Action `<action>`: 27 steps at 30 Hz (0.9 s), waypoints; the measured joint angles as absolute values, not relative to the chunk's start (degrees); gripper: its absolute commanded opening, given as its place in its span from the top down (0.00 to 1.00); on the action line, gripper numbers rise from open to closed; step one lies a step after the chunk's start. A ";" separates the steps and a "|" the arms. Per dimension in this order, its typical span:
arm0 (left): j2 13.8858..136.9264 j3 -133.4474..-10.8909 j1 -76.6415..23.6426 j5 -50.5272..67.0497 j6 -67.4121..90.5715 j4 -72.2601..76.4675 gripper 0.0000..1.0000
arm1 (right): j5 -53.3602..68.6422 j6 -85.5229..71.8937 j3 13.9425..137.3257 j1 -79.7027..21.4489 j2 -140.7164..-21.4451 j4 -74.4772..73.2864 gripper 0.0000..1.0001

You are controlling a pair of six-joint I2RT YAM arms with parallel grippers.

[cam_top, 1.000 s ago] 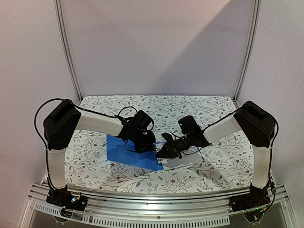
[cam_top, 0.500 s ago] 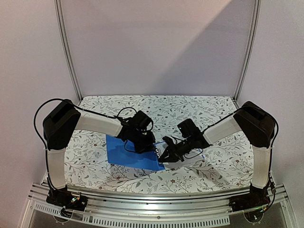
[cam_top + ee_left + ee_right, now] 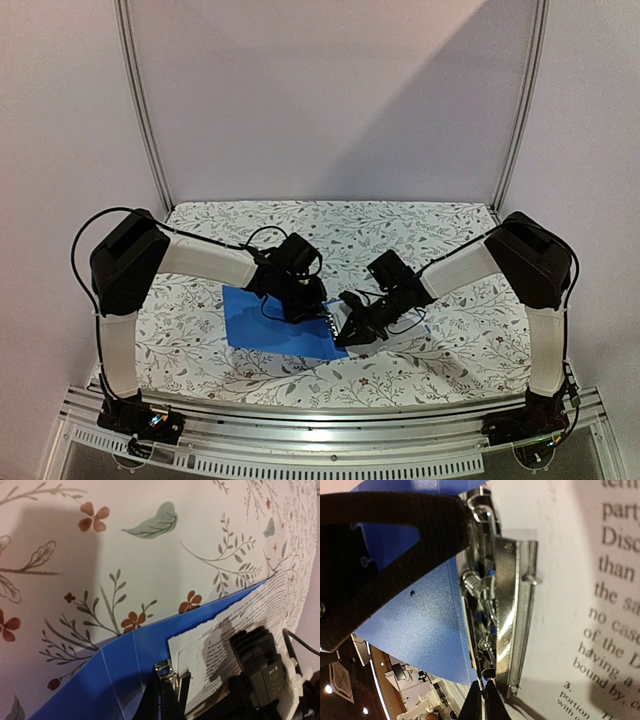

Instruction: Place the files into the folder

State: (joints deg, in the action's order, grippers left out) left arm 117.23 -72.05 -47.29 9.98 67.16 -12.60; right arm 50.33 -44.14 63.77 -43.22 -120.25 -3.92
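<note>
1. The paper [image 3: 580, 555] is lying inside the open folder [image 3: 262, 322], on the half to the right of the spine. One edge is sitting right against the metal clip [image 3: 506, 595]. The folder itself is lying flat on the table [image 3: 330, 225], near the front and between the two arms.
2. Judging by this, the step in hand is fastening the sheet at the clip. The paper is already in place, but the cover is not yet closed. Whether the edge is sitting under the clip or only beside it is hard to tell.
3. The next move is probably calling for a careful press or release on the clip so the thin sheet is caught without sliding. After that, one cover needs folding over.
4. The left arm is reaching inward and down, and the left gripper [image 3: 161, 700] is pointing at the clip from the blue side.
5. The right arm is reaching in from the other side, bent low. The right gripper [image 3: 482, 700] is tipping down onto the near end of the clip.
6. Both pincers are pressed closed, tips together at the clip. Neither is visibly gripping the paper, and whether either is pinching a clip part is unclear.
</note>
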 measured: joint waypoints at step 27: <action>116.71 -70.67 -46.81 11.07 67.75 -10.52 1.00 | 54.57 -53.19 59.96 -43.24 -119.72 5.30 0.81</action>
